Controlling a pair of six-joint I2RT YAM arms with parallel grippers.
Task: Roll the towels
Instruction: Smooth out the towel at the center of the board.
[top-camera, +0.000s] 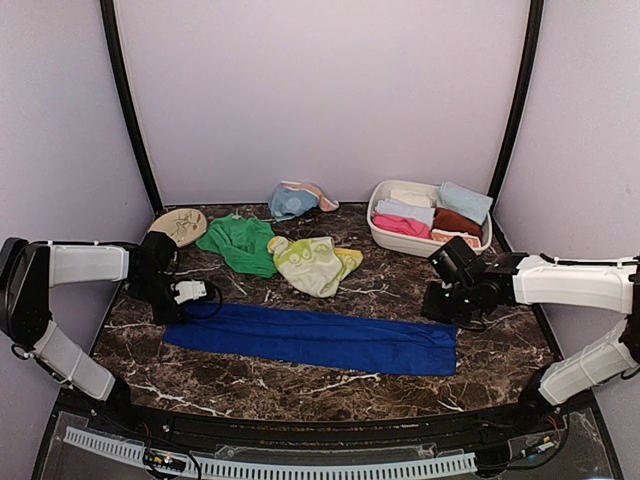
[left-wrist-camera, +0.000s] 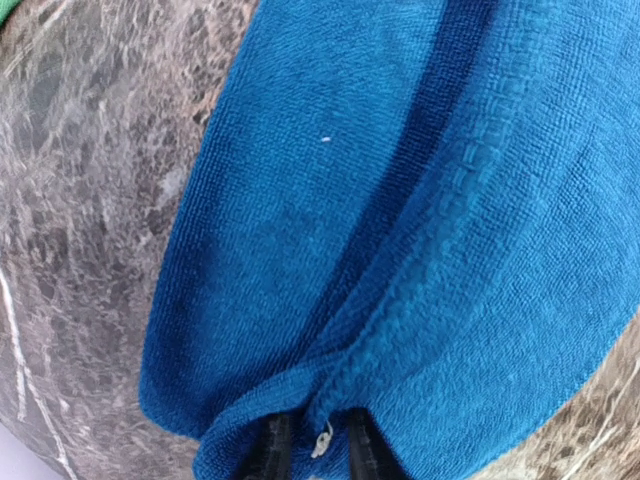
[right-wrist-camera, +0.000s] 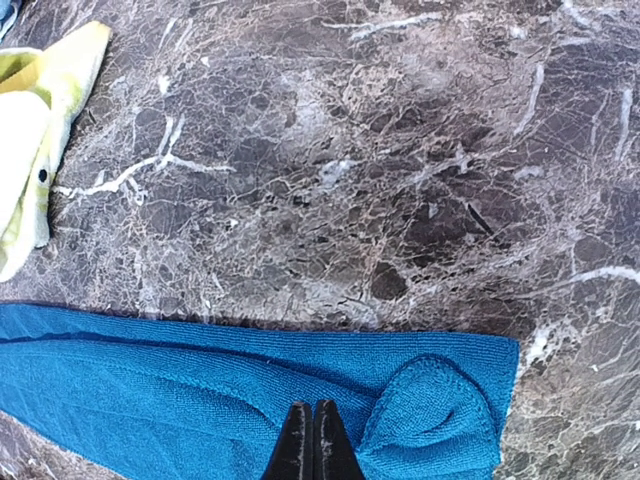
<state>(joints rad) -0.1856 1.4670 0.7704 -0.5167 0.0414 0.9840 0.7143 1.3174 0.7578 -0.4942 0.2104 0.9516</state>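
Left tool (left-wrist-camera: 312, 438) narrowly pinches the royal blue towel (top-camera: 310, 340); right tool (right-wrist-camera: 313, 440), fully closed, should grip the curl (right-wrist-camera: 430, 415) squarely.

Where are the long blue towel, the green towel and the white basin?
Royal blue towel (top-camera: 310, 340), top view, middle of the strip.
Green towel (top-camera: 240, 243), top view, its centre.
White basin (top-camera: 400, 243), top view, front wall.

Royal blue towel (top-camera: 310, 340), long flat strip
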